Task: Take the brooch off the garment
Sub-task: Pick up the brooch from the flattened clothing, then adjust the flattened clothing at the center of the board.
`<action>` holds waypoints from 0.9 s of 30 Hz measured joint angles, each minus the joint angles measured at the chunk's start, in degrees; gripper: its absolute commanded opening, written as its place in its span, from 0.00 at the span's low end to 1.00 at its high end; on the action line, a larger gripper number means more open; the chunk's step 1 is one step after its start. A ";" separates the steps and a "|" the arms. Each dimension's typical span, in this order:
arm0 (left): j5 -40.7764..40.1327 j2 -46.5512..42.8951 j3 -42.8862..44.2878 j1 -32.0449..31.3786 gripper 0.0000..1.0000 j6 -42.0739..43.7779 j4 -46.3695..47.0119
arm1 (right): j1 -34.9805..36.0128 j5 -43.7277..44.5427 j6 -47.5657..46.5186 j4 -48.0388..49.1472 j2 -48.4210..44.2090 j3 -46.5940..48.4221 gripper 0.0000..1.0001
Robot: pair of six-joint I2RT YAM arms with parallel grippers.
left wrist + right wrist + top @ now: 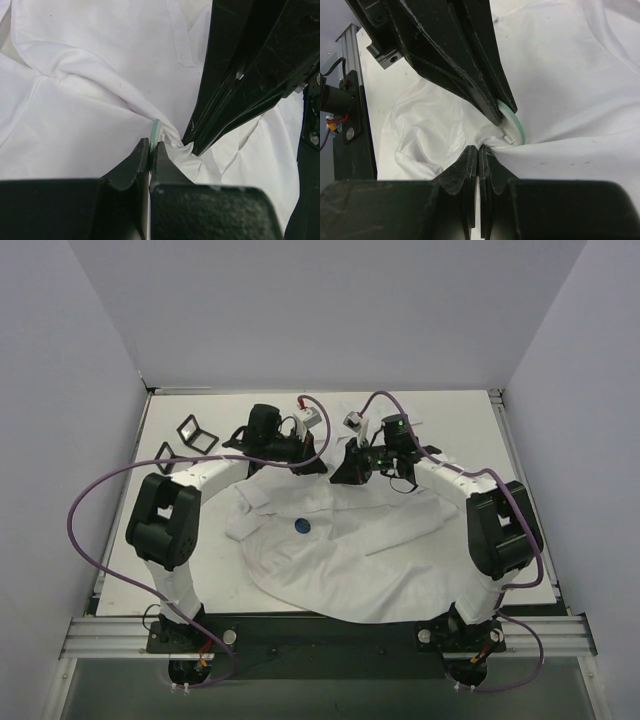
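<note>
Left fingers (pixel 132 167) clamped on the brooch (pixel 155 134) rim, far end of the garment (pixel 90 115). Right fingers (pixel 460 167) pinch cloth just beside it, anchoring fabric so I can pull it free.

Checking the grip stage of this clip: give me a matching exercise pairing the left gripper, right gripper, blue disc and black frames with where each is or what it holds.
1. left gripper
2. right gripper
3. blue disc
4. black frames

a. on the table, left of the shirt
b. shut on bunched shirt cloth
c. shut on the rim of the pale green brooch
d. lying on the shirt, untouched

Pairs: 1-c, 2-b, 3-d, 4-a
</note>
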 measured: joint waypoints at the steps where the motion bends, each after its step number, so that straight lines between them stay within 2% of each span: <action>1: -0.24 -0.22 -0.31 -0.07 0.00 -0.48 0.42 | 0.00 0.09 -0.04 -0.44 -0.11 -0.02 0.06; 2: -0.39 -0.37 -0.48 -0.11 0.00 -0.90 0.70 | 0.00 0.17 -0.22 -1.01 -0.26 -0.02 0.09; 3: -0.48 -0.66 -0.68 -0.15 0.00 -1.40 0.85 | -0.11 0.20 -0.52 -1.79 -0.48 -0.02 0.19; 6: -1.38 -1.49 -0.98 -0.17 0.00 -1.84 1.84 | -0.55 -1.33 -1.27 -6.10 -1.31 0.76 0.29; 9: -1.90 -2.29 -1.05 0.17 0.00 -1.90 3.19 | -1.97 -4.17 -1.25 -9.88 -2.03 2.43 0.34; 14: -1.84 -3.26 -1.40 0.44 0.00 -1.84 4.22 | -7.30 -5.77 1.01 -10.49 -2.99 5.81 0.37; 18: -1.60 -3.45 -1.84 0.44 0.00 -1.66 4.55 | -9.73 -2.40 5.92 -7.85 -2.21 9.01 0.37; 27: -1.03 -3.65 -2.69 0.46 0.00 -1.66 5.44 | -4.35 7.63 7.89 -7.56 11.34 16.87 0.37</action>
